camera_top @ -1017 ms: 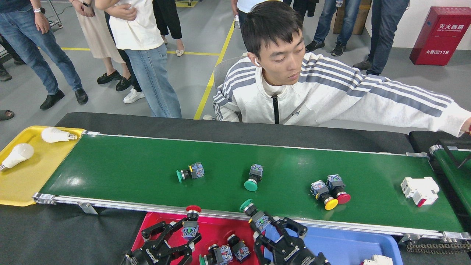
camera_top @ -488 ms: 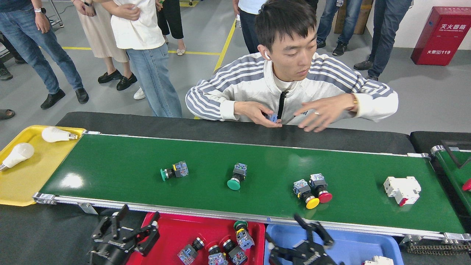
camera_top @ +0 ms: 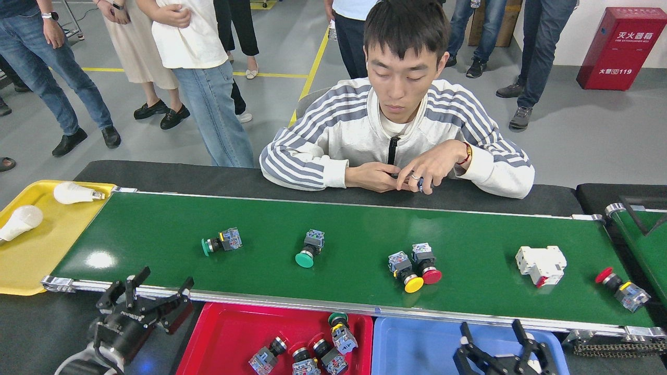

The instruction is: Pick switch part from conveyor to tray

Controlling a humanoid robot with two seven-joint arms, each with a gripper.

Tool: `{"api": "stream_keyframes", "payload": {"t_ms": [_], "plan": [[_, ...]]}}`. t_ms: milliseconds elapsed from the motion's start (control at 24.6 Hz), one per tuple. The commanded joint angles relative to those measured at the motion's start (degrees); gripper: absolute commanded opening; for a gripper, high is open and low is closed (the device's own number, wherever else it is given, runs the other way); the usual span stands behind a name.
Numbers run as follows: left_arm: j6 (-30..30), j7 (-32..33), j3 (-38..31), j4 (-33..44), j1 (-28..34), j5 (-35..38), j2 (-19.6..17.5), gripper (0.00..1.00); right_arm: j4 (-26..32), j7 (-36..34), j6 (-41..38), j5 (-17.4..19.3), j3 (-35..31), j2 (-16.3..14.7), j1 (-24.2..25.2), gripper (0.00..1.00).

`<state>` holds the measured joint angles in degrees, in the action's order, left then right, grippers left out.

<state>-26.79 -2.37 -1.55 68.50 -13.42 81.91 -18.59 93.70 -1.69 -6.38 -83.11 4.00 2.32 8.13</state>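
Conveyor (camera_top: pixel 156 229): green switch part (camera_top: pixel 221 241) beyond left end effector (camera_top: pixel 151 291)

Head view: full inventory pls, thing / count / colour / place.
conveyor: 1, green belt, silver rails, across the middle
switch parts on belt: 5; green-capped left, green-capped centre, yellow-capped touching red-capped right of centre, red-capped far right
breaker: 1, white, belt right
red tray: 1, near side, holding four switch parts
blue tray: 1, beside red tray
yellow tray: 1, left end
bulbs: 2, white, and, in yellow tray
second belt: 1, green, far right
red cabinet: 1, top right
seated person: 1, striped jacket, behind belt; bystanders behind
left claw: open, empty
right claw: open, empty
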Motion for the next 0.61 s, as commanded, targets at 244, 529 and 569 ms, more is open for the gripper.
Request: {"api": "stream_keyframes", "payload": {"t_ms": [244, 529, 569], "plan": [[-7.66, -2.11, 1.64, -18.22, -13.38, -0.26, -0.57, 1.0, -11.26, 5.21, 7.08, -0.74, 12.09, 0.32, -14.45, 1.0], [-3.71, -5.01, 5.06, -28.34, -17.51, 0.09, 0.22, 1.0, -28.49, 5.21, 7.17, -0.3, 16.13, 5.68, -28.34, 1.0], [-1.6, -5.27, 5.94, -29.92, -18.31, 0.18, 0.31, 1.0, -31.57, 5.12, 7.17, -0.21, 16.22, 6.65, -30.54, 1.0]]}}
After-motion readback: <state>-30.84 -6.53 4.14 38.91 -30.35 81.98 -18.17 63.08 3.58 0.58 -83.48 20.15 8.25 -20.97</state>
